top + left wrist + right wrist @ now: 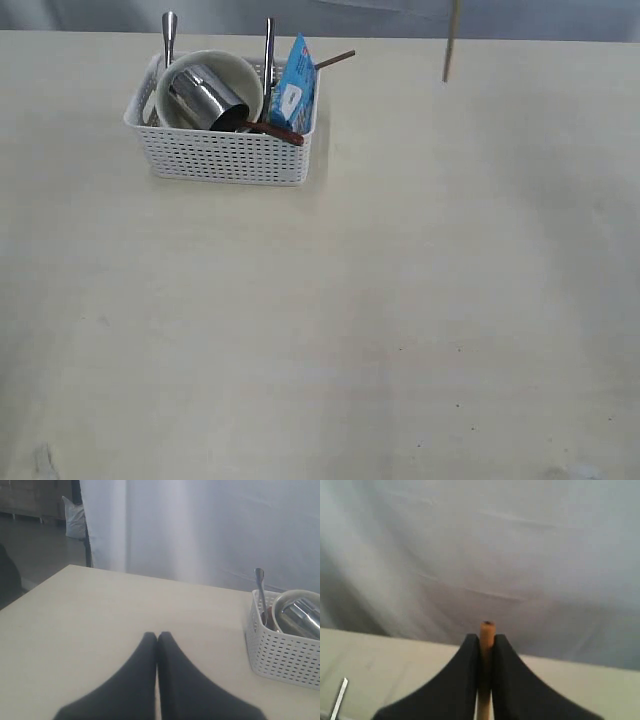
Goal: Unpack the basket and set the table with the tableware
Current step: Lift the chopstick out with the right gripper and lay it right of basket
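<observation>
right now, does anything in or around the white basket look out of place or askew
Yes. The shiny steel cup lies tipped on its side inside the cream bowl in the white lattice plastic basket, and a blue snack packet stands at its right end, though it is not tableware.

Soft, even daylight, faint shadows under the basket [225,140], glare on the steel cup [205,97]; right wrist view blurred.
</observation>
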Controlling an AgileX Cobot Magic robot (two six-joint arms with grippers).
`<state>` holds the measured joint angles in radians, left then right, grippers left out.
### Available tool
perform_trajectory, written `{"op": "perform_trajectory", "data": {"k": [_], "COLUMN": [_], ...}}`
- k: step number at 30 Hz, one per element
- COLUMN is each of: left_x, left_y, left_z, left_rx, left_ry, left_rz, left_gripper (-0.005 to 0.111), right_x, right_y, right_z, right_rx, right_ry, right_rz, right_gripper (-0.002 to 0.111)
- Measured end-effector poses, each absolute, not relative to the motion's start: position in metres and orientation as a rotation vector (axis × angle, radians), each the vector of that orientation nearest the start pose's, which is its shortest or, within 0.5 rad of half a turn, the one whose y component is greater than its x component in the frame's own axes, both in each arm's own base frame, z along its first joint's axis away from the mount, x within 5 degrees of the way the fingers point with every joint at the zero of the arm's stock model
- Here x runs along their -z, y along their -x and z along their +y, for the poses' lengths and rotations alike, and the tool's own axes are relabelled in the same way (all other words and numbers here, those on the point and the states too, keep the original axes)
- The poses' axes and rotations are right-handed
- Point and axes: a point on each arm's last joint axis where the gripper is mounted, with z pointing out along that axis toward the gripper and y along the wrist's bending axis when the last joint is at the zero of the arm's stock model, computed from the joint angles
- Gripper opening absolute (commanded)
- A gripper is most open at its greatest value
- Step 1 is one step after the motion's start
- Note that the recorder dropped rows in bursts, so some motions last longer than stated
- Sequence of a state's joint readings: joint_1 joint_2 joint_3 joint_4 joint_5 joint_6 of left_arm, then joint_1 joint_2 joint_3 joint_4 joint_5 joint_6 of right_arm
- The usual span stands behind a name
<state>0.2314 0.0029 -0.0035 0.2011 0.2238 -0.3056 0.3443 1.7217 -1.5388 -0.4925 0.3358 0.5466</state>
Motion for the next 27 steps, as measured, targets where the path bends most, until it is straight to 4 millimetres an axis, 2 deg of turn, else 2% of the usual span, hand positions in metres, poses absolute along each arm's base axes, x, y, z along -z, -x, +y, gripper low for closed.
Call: {"op": "perform_trajectory", "data": {"k": [3,10,16,21,27], "left_x": [-0.194,-0.194,-0.194,-0.194,-0.194], "left_y": [-0.053,-0.053,-0.053,-0.053,-0.053], "left_z": [0.017,0.017,0.017,0.017,0.017], "left_rx": [-0.129,-0.129,-0.129,-0.129,-0.129], "left_ry": [0.322,0.322,0.322,0.322,0.322], "left_rz": [1.673,1.673,1.673,1.673,1.673], "left_gripper": [0.0,0.0,0.0,0.0,0.0], "right_x": [-0.353,-0.315,-0.286,-0.256,-0.216], "right_y": [-0.389,-0.373,-0.359,-0.343,-0.324], "right_z": [0.118,0.103,0.107,0.104,0.104], "right_rx": [-0.02,0.166,0.074,0.101,0.035], "right_ry": [0.135,0.119,0.093,0.131,0.112], "right_rz": [2.084,2.363,2.533,2.69,2.778], "right_gripper": [0.0,0.0,0.0,0.0,0.0]}}
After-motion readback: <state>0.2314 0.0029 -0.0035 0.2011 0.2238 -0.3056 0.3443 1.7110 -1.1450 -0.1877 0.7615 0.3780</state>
